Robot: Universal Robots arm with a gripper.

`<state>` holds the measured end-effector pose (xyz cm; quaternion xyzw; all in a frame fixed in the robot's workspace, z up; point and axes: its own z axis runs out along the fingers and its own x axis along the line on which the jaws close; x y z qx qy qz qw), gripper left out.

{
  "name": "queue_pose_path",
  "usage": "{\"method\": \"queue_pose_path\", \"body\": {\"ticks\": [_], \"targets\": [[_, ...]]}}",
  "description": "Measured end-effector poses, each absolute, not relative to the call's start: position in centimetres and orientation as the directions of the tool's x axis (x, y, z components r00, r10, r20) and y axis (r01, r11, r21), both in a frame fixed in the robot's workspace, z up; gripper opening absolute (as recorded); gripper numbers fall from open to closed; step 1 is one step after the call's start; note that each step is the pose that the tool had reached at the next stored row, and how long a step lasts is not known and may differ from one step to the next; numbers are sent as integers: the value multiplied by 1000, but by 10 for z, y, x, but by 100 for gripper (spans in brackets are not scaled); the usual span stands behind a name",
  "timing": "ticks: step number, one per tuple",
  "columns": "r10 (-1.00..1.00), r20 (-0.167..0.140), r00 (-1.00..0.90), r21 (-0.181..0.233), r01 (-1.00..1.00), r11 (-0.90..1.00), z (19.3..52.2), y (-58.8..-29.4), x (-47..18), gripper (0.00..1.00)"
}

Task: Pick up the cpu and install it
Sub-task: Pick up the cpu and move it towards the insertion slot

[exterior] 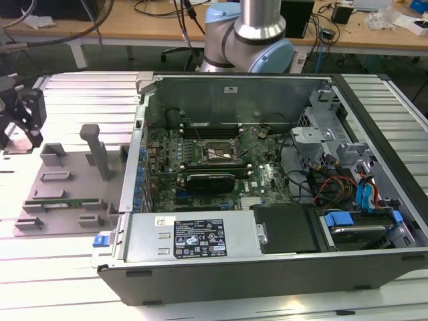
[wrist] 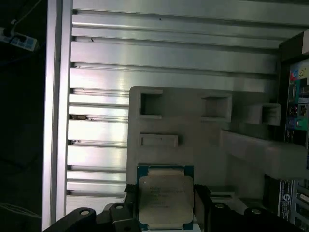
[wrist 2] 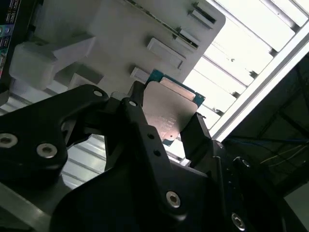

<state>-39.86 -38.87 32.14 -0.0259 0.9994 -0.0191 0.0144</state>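
Observation:
The cpu point(wrist: 165, 198), a flat square chip with a silver-grey metal top and a blue-green rim, sits between my black fingers point(wrist: 130, 212) in both wrist views. My gripper point(wrist 2: 169, 125) is shut on the cpu point(wrist 2: 171, 108), gripping two opposite edges. It hovers over the pale grey fixture plate point(wrist: 193, 130). In the exterior view my gripper point(exterior: 25, 120) is at the far left, above the left end of the fixture plate point(exterior: 67, 174). The open motherboard socket point(exterior: 217, 152) lies inside the computer case, well to the exterior view's right of my gripper.
The open computer case point(exterior: 267, 267) has tall metal walls, cables and drive bays. A grey post point(exterior: 93, 147) stands on the fixture plate, and a green memory stick point(exterior: 57, 198) lies in it. The arm's base point(exterior: 247, 33) stands behind the case on ribbed aluminium table slats point(wrist: 169, 53).

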Motion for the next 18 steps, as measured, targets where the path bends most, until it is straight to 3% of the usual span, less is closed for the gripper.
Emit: {"method": "queue_pose_path", "body": {"ticks": [2, 8, 18], "targets": [[-52, -28, -998, -39, -51, 998, 344, -389, -399, 55], [-52, -28, -998, -39, -51, 998, 360, -389, -399, 55], [-52, -28, -998, -39, -51, 998, 367, -389, -399, 55]]}}
